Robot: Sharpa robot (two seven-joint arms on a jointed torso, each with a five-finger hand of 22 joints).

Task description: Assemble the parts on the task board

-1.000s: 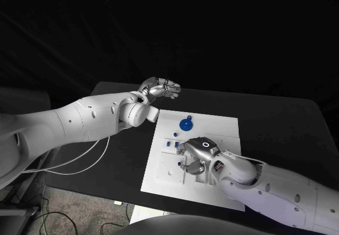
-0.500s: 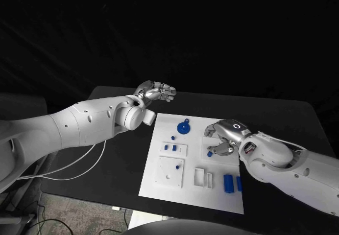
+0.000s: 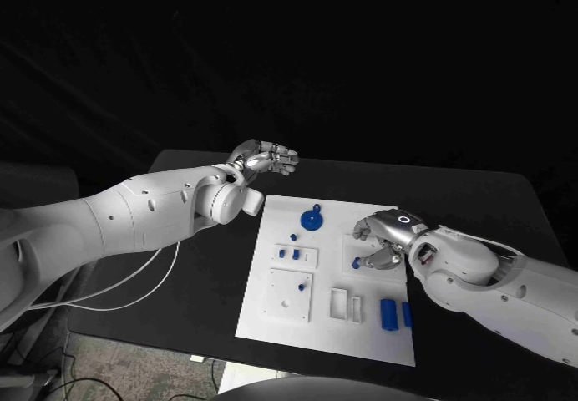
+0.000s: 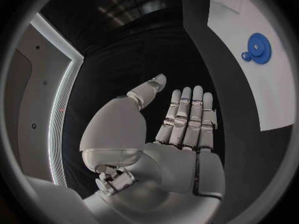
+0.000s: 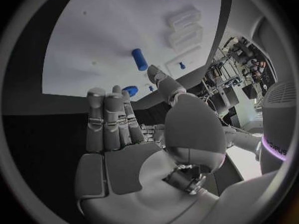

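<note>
The white task board [image 3: 332, 334] lies in the middle of the table. A blue gear [image 3: 312, 219] sits near its far edge and shows in the left wrist view as the gear [image 4: 257, 47]. My right hand [image 3: 383, 240] hovers over the board's right middle with fingers extended and nothing in them. A short blue peg [image 3: 357, 262] lies on the board just beside its fingertips, the same peg [image 5: 139, 59] lying beyond the thumb. My left hand [image 3: 265, 157] is raised off the board's far left corner, holding nothing, its fingers [image 4: 187, 114] straight.
Small blue pieces [image 3: 288, 251] stand in a white block at the board's left. A white square plate [image 3: 286, 294] and two white slots [image 3: 348, 304] lie nearer. Two blue blocks [image 3: 395, 312] rest at the near right. A white cable [image 3: 133, 288] trails off the table's left.
My right hand has moved from the board's near middle, over the square plate and slots, to its right middle beside the peg. The left hand stays roughly where it was. The view itself shifted.
</note>
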